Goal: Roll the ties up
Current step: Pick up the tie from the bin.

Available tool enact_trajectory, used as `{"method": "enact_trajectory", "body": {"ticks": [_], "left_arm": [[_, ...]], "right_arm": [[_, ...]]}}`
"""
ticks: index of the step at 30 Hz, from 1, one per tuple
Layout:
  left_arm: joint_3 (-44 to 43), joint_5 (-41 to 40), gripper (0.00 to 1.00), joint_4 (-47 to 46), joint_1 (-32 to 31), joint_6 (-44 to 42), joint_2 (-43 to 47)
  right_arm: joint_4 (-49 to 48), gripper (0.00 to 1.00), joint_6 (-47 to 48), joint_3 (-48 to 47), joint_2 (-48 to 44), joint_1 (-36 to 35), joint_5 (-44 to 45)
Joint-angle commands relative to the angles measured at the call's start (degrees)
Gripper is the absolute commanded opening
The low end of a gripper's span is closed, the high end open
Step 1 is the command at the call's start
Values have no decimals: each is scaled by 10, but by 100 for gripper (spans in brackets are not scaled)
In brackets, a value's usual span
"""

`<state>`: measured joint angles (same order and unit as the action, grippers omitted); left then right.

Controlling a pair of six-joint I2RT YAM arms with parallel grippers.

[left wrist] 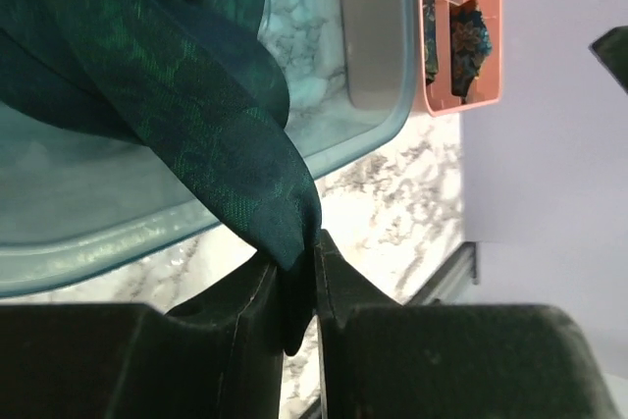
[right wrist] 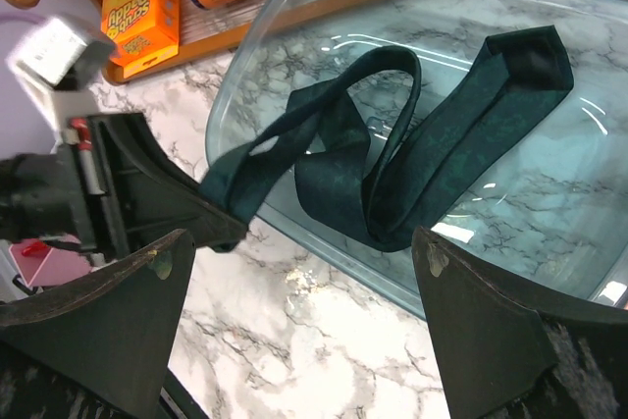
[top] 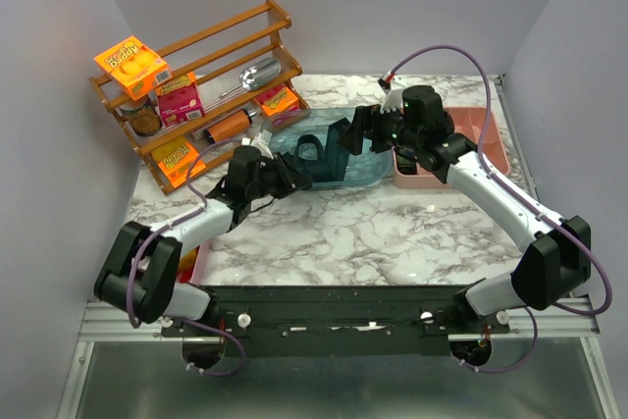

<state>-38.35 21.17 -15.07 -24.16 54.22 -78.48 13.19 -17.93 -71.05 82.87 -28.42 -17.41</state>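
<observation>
Blue tub (right wrist: 559, 208) holds the looped tie (right wrist: 442, 134), left pincer (left wrist: 316, 260) clamping its end; right pincer (right wrist: 302, 242) wide.

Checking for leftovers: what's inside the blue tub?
One dark teal necktie, loosely looped, broad pointed end lying inside; its other end crosses the tub rim, pinched in the left end effector. Marble tabletop shows through the bare floor. Whatever lies beneath the loops is covered.

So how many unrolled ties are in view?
1: the tie lies in the blue tub, one end over its rim in the left claw. The pink tray may hide others.
</observation>
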Motion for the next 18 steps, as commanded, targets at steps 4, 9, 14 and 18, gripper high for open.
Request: {"method": "enact_trajectory", "body": {"ticks": [4,9,14,18], "left_arm": [[-206,-60,22,329,-4,-216,41],[-321,-39,22,425,-4,-285,49],[-365,-5,24,521,-4,-358,88],[-321,33,27,559,-15,-382,134]], "right_arm": [[14,100,-7,-23,11,-3,-19],[32,100,-32,-45,14,-3,-31],[35,100,-59,-53,21,-3,-78],[33,100,-77,-53,25,-3,-101]]}}
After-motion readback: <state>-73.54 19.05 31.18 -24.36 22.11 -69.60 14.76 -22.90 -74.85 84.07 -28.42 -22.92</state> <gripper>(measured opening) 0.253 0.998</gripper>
